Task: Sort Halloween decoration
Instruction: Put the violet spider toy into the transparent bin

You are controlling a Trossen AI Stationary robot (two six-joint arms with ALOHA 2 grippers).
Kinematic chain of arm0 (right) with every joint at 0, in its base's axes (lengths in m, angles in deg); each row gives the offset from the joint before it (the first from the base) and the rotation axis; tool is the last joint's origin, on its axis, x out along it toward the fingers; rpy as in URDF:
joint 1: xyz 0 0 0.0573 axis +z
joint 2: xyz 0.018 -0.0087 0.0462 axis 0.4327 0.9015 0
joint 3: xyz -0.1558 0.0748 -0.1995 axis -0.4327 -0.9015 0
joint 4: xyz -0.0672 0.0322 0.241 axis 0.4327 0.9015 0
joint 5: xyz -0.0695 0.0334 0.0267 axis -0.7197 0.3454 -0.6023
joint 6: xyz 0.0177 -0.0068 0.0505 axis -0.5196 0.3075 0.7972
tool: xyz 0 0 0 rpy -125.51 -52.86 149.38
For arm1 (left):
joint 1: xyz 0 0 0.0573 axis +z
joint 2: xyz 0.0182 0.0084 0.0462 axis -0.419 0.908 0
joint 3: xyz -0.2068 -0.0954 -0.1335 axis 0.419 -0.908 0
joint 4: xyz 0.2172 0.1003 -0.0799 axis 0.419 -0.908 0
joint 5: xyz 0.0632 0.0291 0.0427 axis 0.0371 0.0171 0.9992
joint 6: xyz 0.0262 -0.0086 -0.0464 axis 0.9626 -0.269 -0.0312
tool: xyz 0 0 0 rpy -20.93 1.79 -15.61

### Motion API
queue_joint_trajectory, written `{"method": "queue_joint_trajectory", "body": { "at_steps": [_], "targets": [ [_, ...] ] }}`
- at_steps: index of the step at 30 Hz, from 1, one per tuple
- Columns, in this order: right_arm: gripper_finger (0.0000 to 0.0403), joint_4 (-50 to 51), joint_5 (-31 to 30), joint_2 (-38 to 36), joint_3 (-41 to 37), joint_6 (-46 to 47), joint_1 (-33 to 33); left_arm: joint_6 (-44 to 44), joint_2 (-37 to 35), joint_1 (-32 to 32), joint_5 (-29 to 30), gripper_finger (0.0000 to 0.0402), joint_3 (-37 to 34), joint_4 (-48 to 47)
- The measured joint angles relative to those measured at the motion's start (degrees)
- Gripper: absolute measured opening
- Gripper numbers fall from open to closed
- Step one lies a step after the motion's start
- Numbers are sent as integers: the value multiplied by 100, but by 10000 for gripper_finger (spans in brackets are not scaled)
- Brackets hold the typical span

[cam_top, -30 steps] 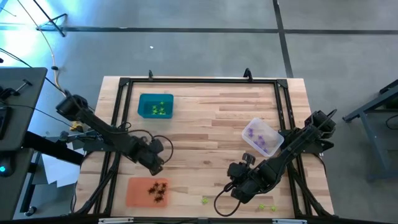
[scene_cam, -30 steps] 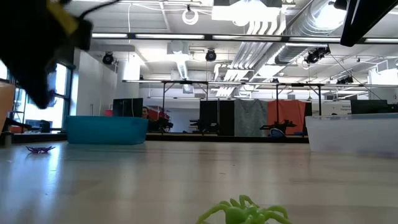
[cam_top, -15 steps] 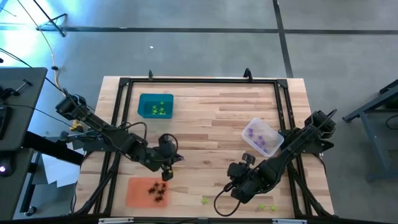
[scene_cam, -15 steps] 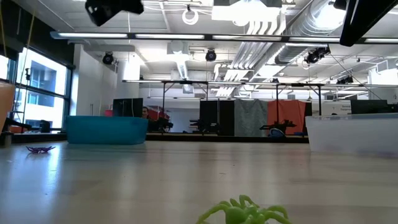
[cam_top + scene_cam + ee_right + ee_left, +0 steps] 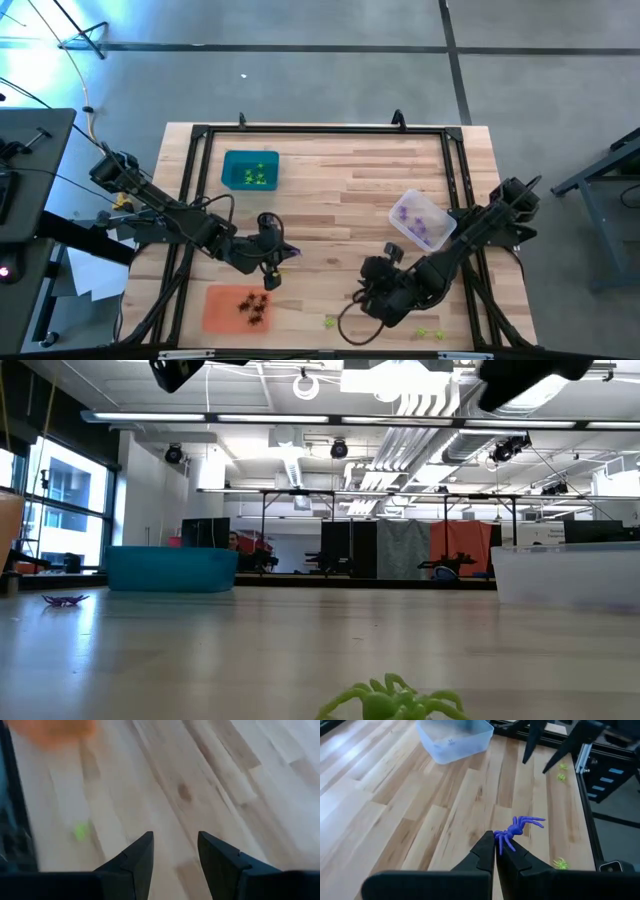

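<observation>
Purple spider (image 5: 516,830) in left pincer (image 5: 495,851)

both arms: dark/black jointed links, chunky housings at the joints, black cables looping loose alongside the forearm sections. left gripper (image 5: 495,851): two matte black fingers, wedge-shaped, tapering to narrow tips, mounted on a wide black crossbar. right gripper (image 5: 175,851): same black fingers, flat angular faces with bevelled edges, same crossbar. no markings or screws legible on either. bases are dark blocks at the table's side edges.
</observation>
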Motion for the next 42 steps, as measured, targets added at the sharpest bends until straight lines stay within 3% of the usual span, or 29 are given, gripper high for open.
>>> {"method": "queue_joint_trajectory", "body": {
  "at_steps": [3, 8, 18, 22, 32, 38, 42],
  "targets": [
    [149, -446, 24, 0, 0, 317, -81, -25, 0, 34, -1, 0, 0, 0],
    [149, -875, -47, 0, 0, -182, -386, -40, 0, 74, 0, 0, 0, 4],
    [149, -992, 1082, 33, 0, 245, -762, -34, -2, 116, 0, 0, 0, -24],
    [149, -981, 584, 85, 0, 666, -811, -23, -2, 118, 0, 0, 0, -24],
    [149, -1064, 444, 96, 0, 806, -1099, -26, -4, 116, -114, 0, 0, -70],
    [149, -1406, 1459, 96, 0, 540, -1480, -29, -4, 116, -300, 0, 0, -82],
    [149, -1595, 1634, 96, 71, -102, -1593, -30, -4, 116, -308, 0, 2, -95]
  ]
}}
